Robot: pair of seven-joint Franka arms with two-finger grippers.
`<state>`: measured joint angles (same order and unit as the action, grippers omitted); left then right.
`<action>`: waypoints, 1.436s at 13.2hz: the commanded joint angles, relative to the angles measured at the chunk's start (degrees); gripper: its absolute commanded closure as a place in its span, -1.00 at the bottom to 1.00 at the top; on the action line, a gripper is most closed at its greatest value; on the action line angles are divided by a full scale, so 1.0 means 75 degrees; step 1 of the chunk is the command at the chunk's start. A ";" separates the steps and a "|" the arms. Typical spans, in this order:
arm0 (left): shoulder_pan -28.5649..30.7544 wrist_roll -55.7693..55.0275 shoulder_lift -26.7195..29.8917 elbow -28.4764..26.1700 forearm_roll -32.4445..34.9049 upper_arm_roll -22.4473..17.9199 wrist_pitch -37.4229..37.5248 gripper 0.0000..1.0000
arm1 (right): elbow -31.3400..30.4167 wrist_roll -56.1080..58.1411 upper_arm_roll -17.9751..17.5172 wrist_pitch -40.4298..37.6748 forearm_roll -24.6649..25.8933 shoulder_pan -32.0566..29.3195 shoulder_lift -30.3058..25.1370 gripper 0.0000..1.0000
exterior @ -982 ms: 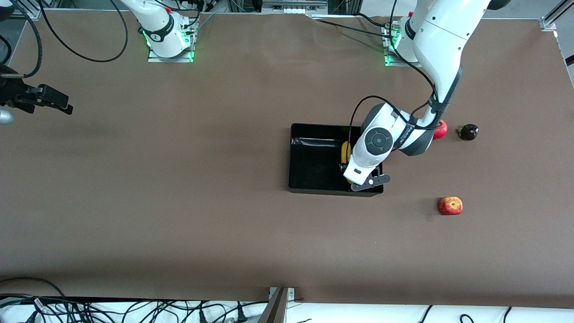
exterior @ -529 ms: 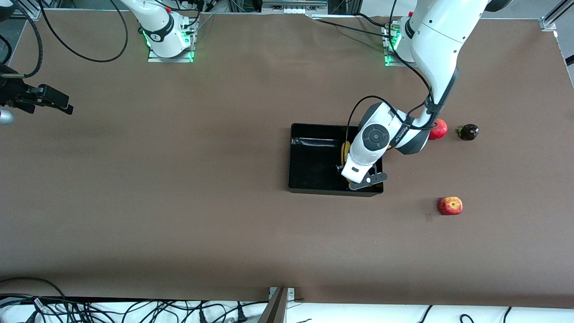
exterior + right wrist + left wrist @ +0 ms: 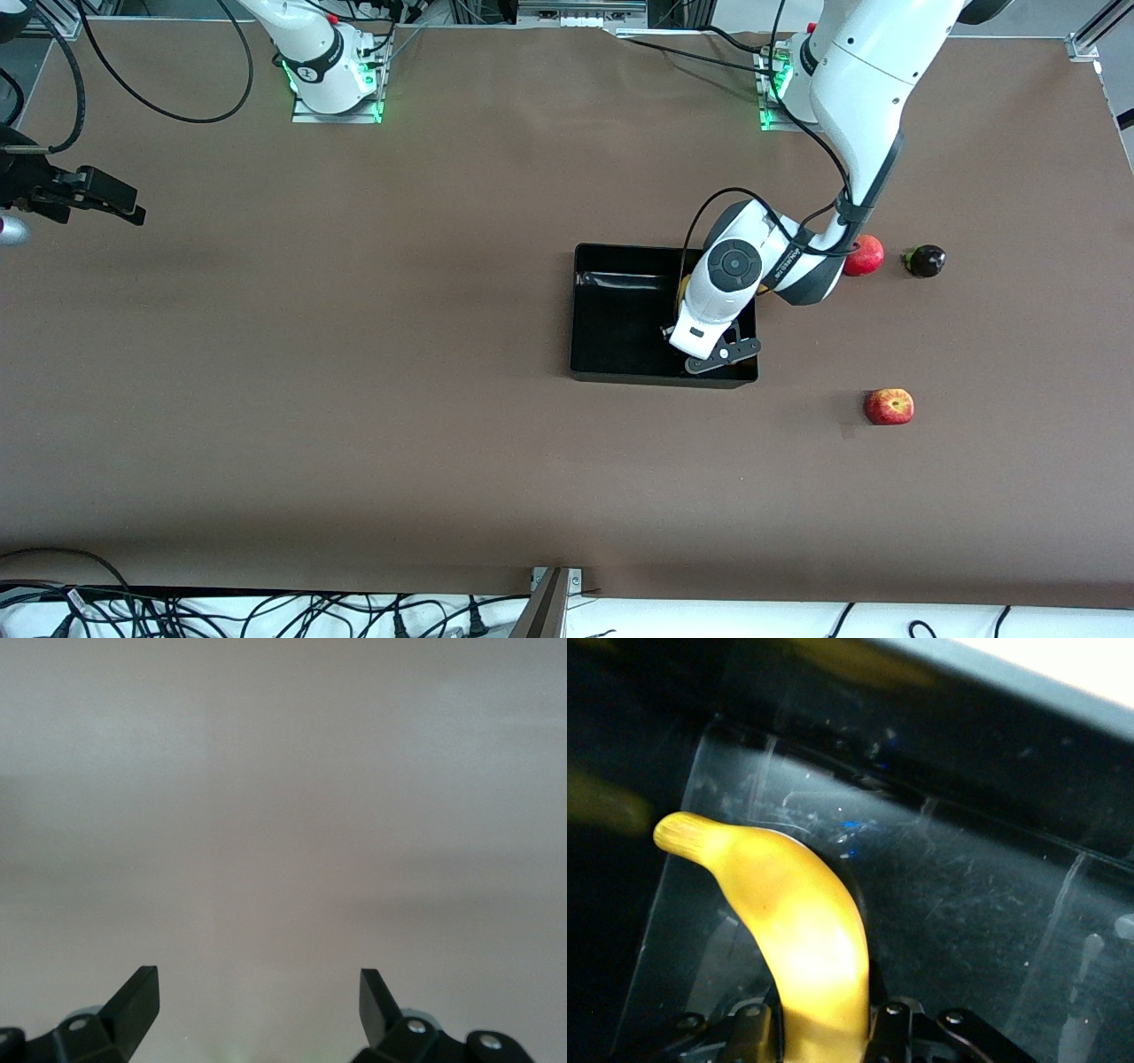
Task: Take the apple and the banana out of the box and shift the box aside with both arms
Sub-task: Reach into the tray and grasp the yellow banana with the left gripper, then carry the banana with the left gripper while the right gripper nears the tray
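Already the apple [image 3: 889,407] lies out on the brown bench [image 3: 354,399], well apart from the box [image 3: 620,310] and nearer the front camera. Down inside the box, the left gripper [image 3: 700,350] pinches the banana [image 3: 793,943], not yet lifted out. Left to do, I judge: carry the banana clear, then shift the box with both arms. Over bare bench at its own end, the right gripper [image 3: 257,1001] waits with fingers spread. Cables [image 3: 177,611] trail along the bench's near edge.

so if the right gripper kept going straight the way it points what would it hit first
Probably just the bare table: the right gripper, open and waiting at the right arm's end, shows only plain brown surface between its fingers. Depth is hard to judge.
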<state>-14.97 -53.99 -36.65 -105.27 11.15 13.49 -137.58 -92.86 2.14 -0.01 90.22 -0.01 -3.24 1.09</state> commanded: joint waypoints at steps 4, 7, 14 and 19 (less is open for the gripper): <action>0.0798 0.0970 0.0936 0.1740 -0.0630 0.0533 0.3760 1.00 | 0.0041 -0.0086 -0.0010 -0.0134 -0.0069 0.0034 -0.0039 -1.00; 0.1746 0.2857 0.1217 0.2363 -0.0726 0.0522 0.5088 1.00 | 0.0076 0.0089 -0.0021 -0.0168 -0.0046 0.0127 0.0007 -1.00; 0.3273 0.8157 0.0611 0.2564 -0.0163 -0.1104 0.4169 1.00 | 0.0658 0.0122 -0.0104 -0.0627 -0.0233 0.1121 0.0660 -1.00; 0.3402 0.9039 -0.0549 0.2552 -0.0186 -0.1529 0.1685 1.00 | 0.1412 -0.2025 -0.0185 0.0216 -0.0409 0.2925 0.2513 -1.00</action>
<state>10.89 12.60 -37.76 -87.29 8.74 2.12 -120.04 -87.93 -5.58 -1.62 91.21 -2.56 14.29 13.15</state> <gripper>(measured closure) 0.652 0.000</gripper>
